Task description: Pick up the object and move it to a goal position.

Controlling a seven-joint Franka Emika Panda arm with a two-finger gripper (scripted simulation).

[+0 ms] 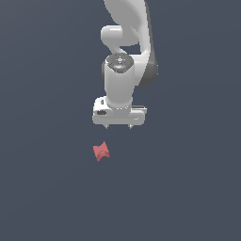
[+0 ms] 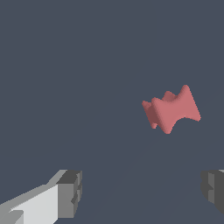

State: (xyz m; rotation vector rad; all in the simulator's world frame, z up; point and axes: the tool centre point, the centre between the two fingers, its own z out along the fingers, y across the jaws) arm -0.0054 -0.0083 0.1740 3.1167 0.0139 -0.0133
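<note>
The object (image 1: 100, 151) is a small matte red spool-shaped piece with a pinched waist. It lies on the dark grey floor, apart from the arm. In the exterior view my gripper (image 1: 119, 126) hangs above it and a little toward that view's right. Only the two short fingertips show below the white hand, set wide apart. In the wrist view the object (image 2: 171, 109) lies beyond the gap between my fingertips (image 2: 70, 192), closer to the right finger than to the left one. The gripper (image 2: 142, 190) is open and holds nothing.
The plain dark grey floor (image 1: 47, 188) fills both views. The white arm (image 1: 127, 47) rises behind the hand toward the top of the exterior view. No other objects or edges show.
</note>
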